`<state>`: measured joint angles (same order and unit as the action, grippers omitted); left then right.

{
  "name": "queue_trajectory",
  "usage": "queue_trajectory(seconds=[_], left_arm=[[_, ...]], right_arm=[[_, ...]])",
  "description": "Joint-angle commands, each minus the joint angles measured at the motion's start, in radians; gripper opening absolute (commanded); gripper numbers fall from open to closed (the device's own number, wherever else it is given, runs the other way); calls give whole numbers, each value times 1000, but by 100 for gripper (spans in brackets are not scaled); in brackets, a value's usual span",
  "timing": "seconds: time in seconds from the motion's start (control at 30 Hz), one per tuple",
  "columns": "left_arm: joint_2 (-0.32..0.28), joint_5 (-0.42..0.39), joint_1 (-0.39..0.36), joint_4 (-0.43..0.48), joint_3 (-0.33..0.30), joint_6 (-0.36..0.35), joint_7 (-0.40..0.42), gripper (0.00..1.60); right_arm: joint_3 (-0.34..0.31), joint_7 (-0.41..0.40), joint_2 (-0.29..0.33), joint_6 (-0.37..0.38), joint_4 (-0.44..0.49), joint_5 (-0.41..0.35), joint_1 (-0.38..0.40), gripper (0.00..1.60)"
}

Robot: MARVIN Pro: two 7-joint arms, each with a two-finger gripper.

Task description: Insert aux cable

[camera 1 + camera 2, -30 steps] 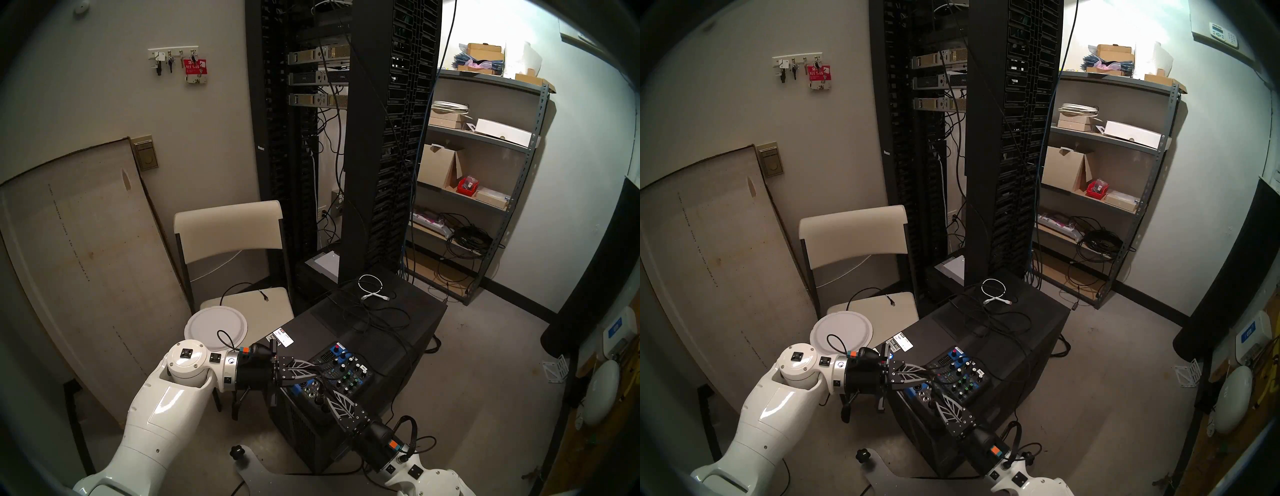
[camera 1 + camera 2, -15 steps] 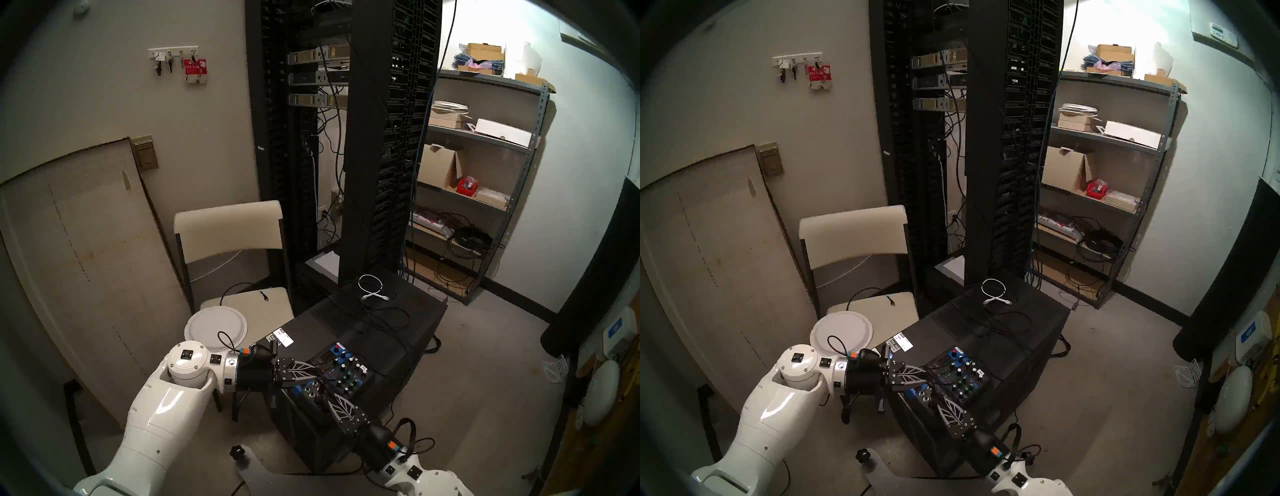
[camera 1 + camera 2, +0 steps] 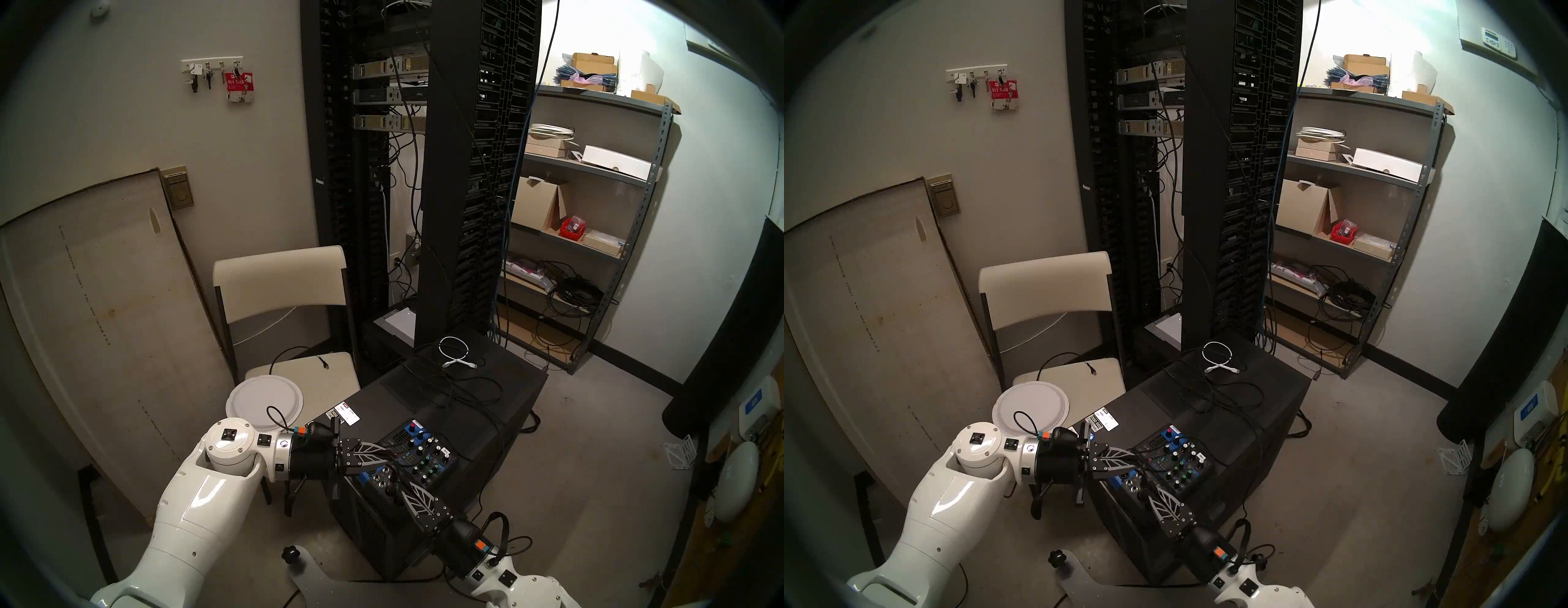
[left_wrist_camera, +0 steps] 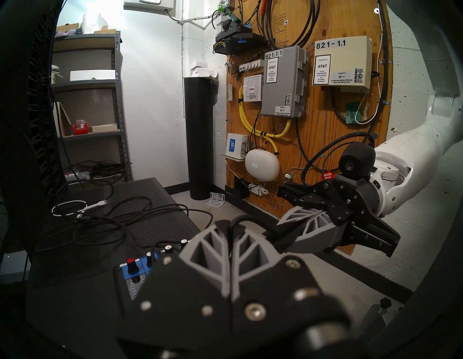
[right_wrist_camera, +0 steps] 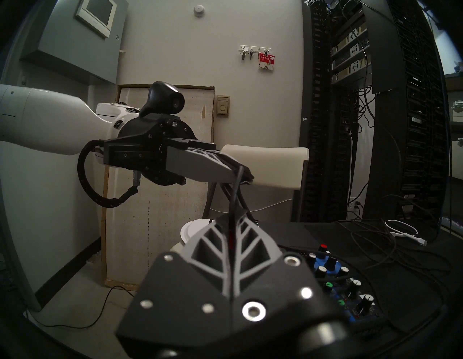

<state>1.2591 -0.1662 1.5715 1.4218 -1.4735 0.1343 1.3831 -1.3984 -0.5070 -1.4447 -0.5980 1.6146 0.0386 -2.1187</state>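
Over the near-left corner of the black cabinet (image 3: 466, 407), both grippers meet above the small blue-and-black audio mixer (image 3: 418, 456) that sits there.

Aux cable (image 5: 236, 190): thin, black, runs from one gripper to the other. In the right wrist view a bit of red band shows between the right gripper's fingers; the plug itself is mostly hidden, silver tip can't be made out.

Right gripper (image 5: 231, 225): fully closed, clamped on the plug end of the aux cable — cable exits straight out of the fingertips and rises to the left gripper. Points toward the mixer's near-left end, just above it; whether it touches the mixer can't be told.

Left gripper (image 4: 229, 227): fully closed too, pinching the same aux cable a little way back from the plug. A black loop sticks out past its tips in the left wrist view. It reaches in across the cabinet's left edge, roughly level, tips just beside the right gripper's.

Further back on the cabinet top: a loose tangle of other black cables (image 3: 458, 386) mid-surface, and a short coiled white cable (image 3: 455, 351) near the far edge — well apart from both grippers.
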Motion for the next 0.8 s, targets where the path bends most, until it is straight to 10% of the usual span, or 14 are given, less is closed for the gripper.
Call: queue_trajectory(seconds=[0.0,0.77], left_arm=[[4,-12,-9,17,-8,-1,1,0],[5,-6,-9,9,-6,2,8,0]], right_arm=[[7,-7,5,21,-33,5,-14,0],[1,5,-1,-1,-60,2,3,0]])
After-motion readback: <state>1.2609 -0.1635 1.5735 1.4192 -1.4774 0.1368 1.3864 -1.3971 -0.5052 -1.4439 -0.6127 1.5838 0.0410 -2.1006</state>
